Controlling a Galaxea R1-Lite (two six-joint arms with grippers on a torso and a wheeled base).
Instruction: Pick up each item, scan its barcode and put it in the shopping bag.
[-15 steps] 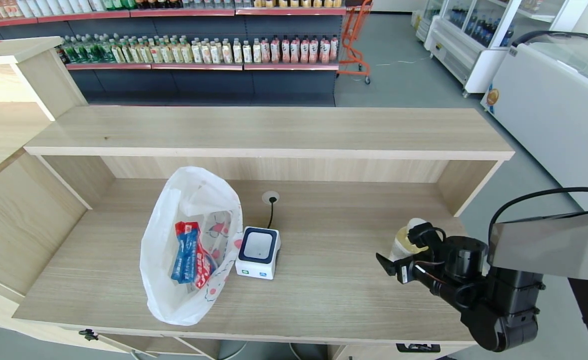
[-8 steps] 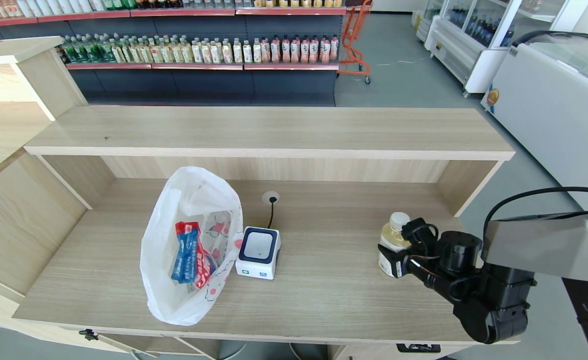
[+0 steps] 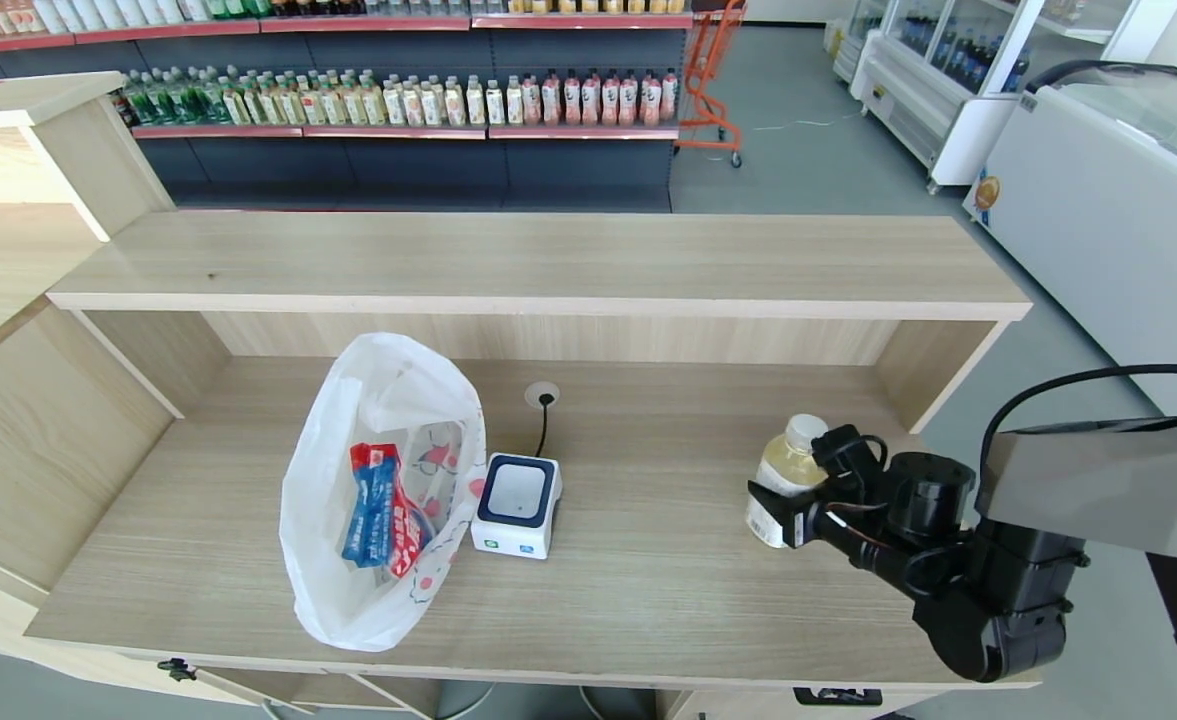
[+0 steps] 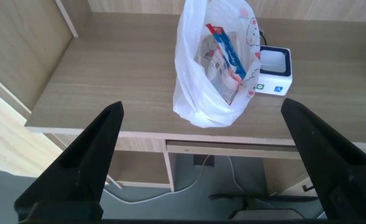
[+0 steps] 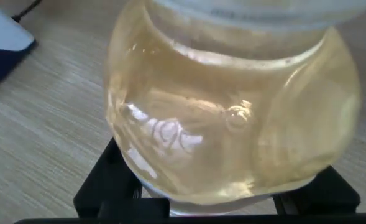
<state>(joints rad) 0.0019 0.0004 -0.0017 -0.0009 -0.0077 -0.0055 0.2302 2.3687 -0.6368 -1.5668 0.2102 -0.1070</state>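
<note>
A bottle (image 3: 786,470) of pale yellow drink with a white cap stands upright over the right part of the wooden counter (image 3: 648,580). My right gripper (image 3: 793,520) is shut on its lower body. The right wrist view has the bottle (image 5: 232,112) close up between the black fingers (image 5: 102,186). The white shopping bag (image 3: 378,490) stands open at the counter's left with a red and blue packet (image 3: 378,505) inside. The white and navy scanner (image 3: 516,505) sits just right of it. My left gripper (image 4: 204,168) hangs open beyond the counter's front edge, facing the bag (image 4: 214,68) and scanner (image 4: 273,62).
A raised shelf (image 3: 538,265) and side walls enclose the counter's back, left and right. A cable (image 3: 542,420) runs from the scanner to a port in the counter. Bare wood lies between the scanner and the bottle.
My right gripper has shut on the bottle, which now stands upright in it, and has shifted it slightly left toward the scanner.
</note>
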